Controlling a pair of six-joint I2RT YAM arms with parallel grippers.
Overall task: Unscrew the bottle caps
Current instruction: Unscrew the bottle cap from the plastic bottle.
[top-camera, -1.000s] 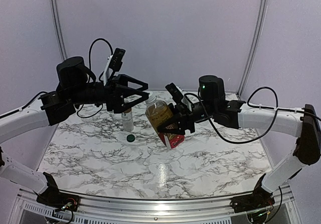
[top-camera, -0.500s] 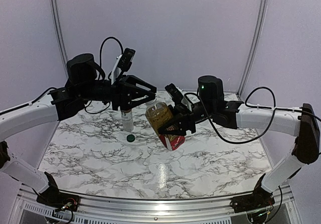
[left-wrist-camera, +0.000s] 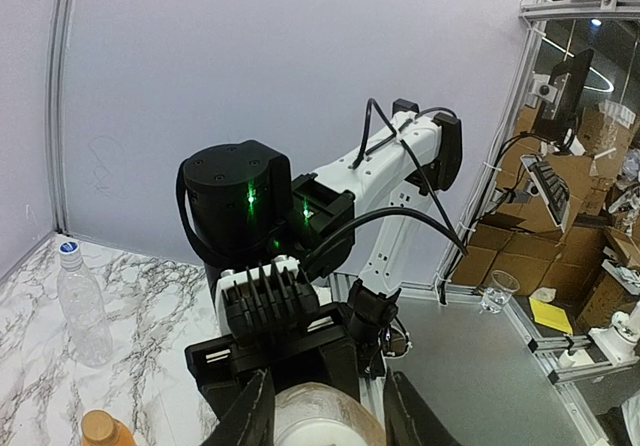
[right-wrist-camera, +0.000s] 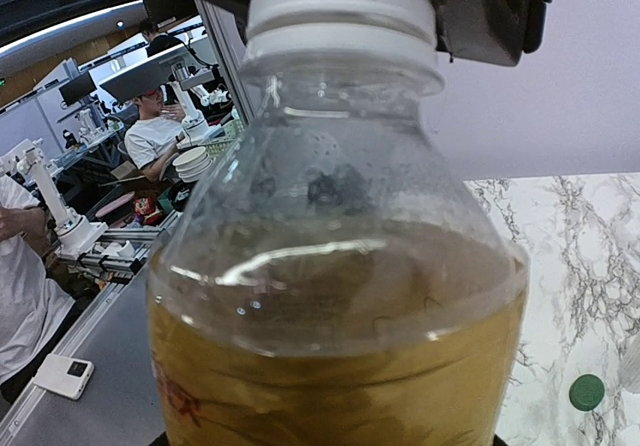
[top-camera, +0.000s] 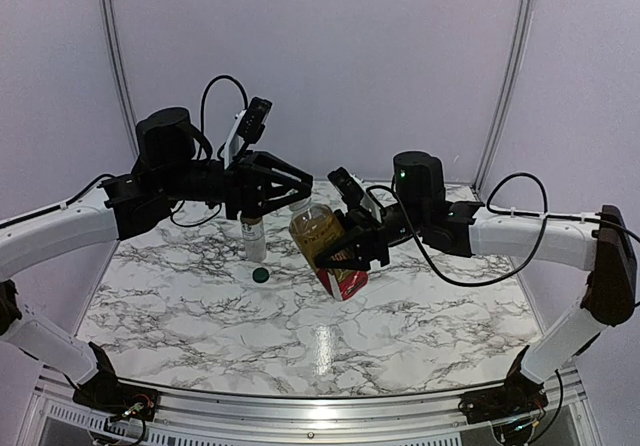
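- Left of centre on the table point(top-camera: 200, 306), a short bottle point(top-camera: 253, 238) stands upright, partly hidden behind the left arm.
- Just near of it, a green cap point(top-camera: 260, 275) lies loose on the marble, touching nothing.
- Above both, the left gripper point(top-camera: 303, 192) reaches in from the left, and its two fingers point(left-wrist-camera: 256, 414) are closing on either side of the white cap point(right-wrist-camera: 340, 1). That's not yet a grip on the cap.
- The cap sits on the neck of the tea bottle point(top-camera: 315, 228), which is up off the table at mid-scene. It is tilted, with its top toward the left and its red-labelled base down to the right.
- The right gripper point(top-camera: 345, 251) is clamped around the lower body of the tea bottle and carries it in the air.
- The left wrist view shows a clear bottle point(left-wrist-camera: 80, 311) upright on the marble near the wall, and an orange cap point(left-wrist-camera: 98, 426) at the bottom edge of the view.
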